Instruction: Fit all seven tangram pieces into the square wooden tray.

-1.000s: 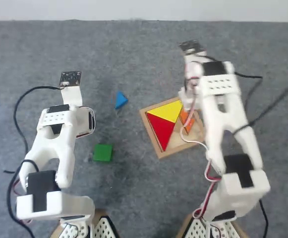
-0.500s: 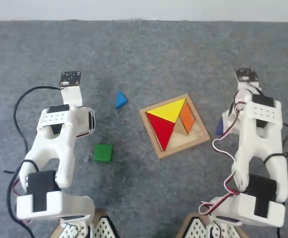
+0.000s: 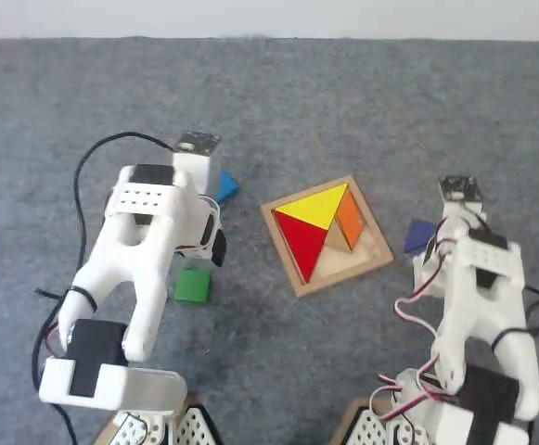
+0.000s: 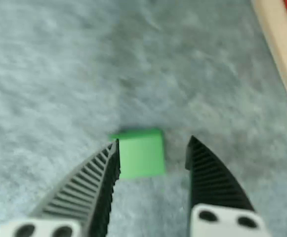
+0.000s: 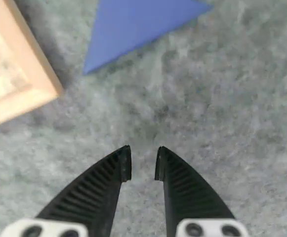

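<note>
Left hand (image 4: 153, 142) has swung above green square (image 4: 141, 153), finger (image 4: 102, 180) hiding its edge.

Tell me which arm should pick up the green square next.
Left. The left gripper is open over the green square; the right gripper is across the tray, by the dark blue triangle.

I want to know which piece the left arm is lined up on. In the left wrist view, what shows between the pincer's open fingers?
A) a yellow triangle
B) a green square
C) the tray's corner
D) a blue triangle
B: in the left wrist view the green square lies flat on the carpet, framed by the spread tips of the left pincer.
</note>
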